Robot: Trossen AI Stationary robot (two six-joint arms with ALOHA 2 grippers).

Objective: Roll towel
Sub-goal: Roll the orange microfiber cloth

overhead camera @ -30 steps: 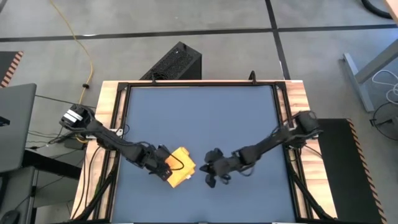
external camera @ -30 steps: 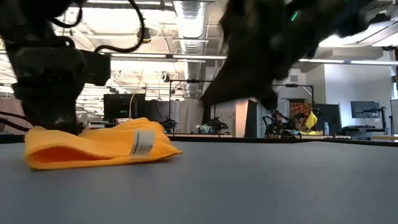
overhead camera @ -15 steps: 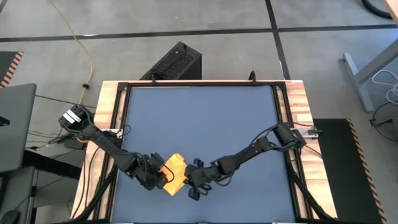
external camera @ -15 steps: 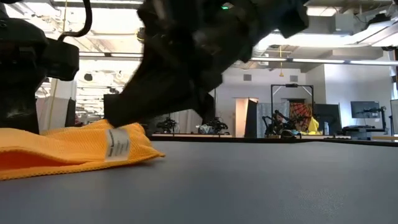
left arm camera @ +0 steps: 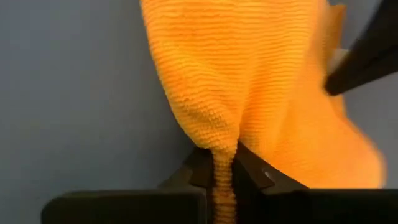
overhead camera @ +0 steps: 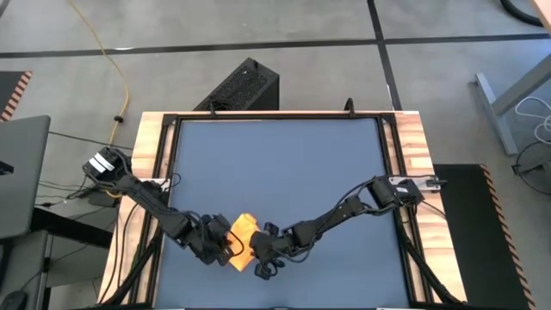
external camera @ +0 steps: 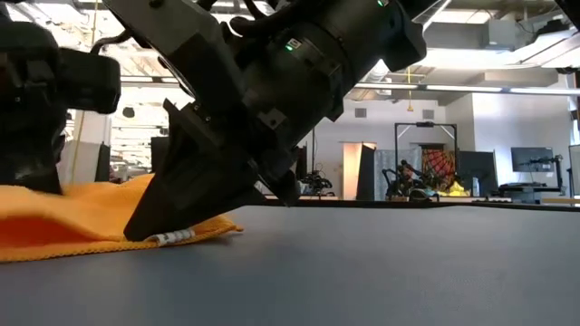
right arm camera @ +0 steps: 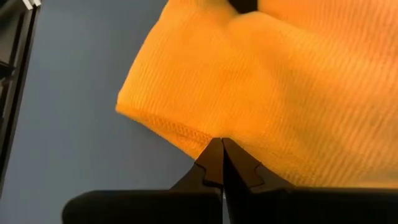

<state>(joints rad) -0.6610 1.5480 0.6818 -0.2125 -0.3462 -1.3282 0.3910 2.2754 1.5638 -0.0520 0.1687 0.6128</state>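
Towel [overhead camera: 244,239]: small yellow-orange cloth, bunched, lying on the near part of the surface [overhead camera: 284,164], left of centre, wedged between the two grippers. White tag [external camera: 172,238] shows at its near edge in the low view, pressed under a dark fingertip.

Left gripper [left arm camera: 224,171]: clamped on a pinched fold of the towel; cloth is squeezed between the two fingers in the left wrist view. Sits on the towel's left side.

Right gripper [right arm camera: 222,163]: fingers together, tips meeting at the towel's hemmed edge; nothing visibly caught between them. In the low view it comes down steeply onto the cloth's near corner.

Surface: dark blue mat inside a black frame [overhead camera: 275,116], light wood strips [overhead camera: 411,138] along both sides. Mat is bare apart from the towel and arms.

Room: grey concrete floor with dark seams, yellow cable [overhead camera: 108,52] trailing across it at far left, black perforated box [overhead camera: 239,86] standing just behind the surface. Grey desk edge [overhead camera: 17,172] at left, another desk frame [overhead camera: 516,95] at right. Low view shows an open workshop behind: ceiling ducts and strip lights [external camera: 507,50], monitors [external camera: 530,158], other rigs on benches.
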